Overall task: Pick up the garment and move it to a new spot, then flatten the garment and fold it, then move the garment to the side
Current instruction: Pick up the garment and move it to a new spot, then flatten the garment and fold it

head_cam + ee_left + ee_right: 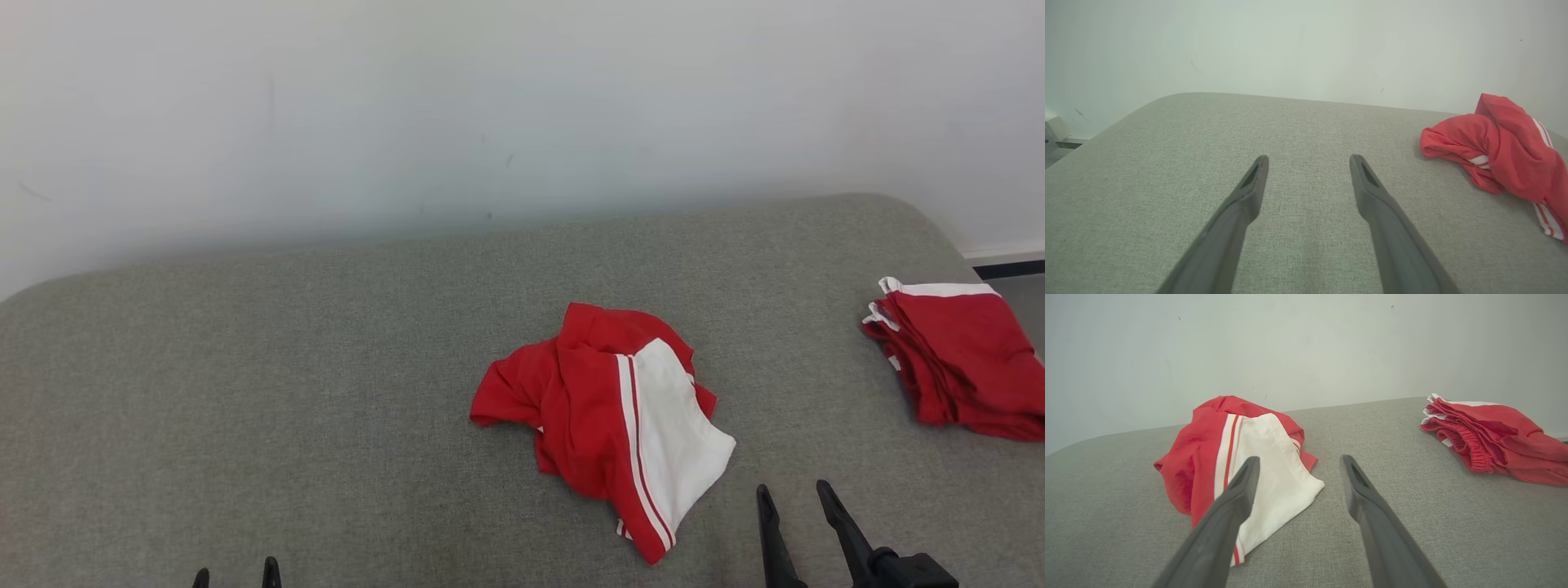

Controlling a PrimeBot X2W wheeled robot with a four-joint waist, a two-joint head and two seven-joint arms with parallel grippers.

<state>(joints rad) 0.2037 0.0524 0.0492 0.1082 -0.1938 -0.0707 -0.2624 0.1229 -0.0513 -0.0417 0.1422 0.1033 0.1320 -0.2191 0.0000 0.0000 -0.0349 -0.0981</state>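
Note:
A crumpled red garment (604, 416) with a white panel and white stripes lies bunched in the middle of the grey cushioned surface (286, 392). My right gripper (793, 490) stands open just to the right of the garment's near corner, with nothing between its fingers. In the right wrist view the garment (1237, 457) sits ahead and to the left of the open gripper (1298, 461). My left gripper (237, 570) peeks in at the bottom edge, well to the left of the garment. The left wrist view shows that gripper (1308, 160) open over bare fabric, the garment (1498, 147) off to its right.
A folded stack of red and white garments (955, 359) lies at the surface's right edge, seen as the stack (1490, 435) in the right wrist view. A pale wall (490, 106) rises behind the surface. Bare grey fabric spreads to the left of the crumpled garment.

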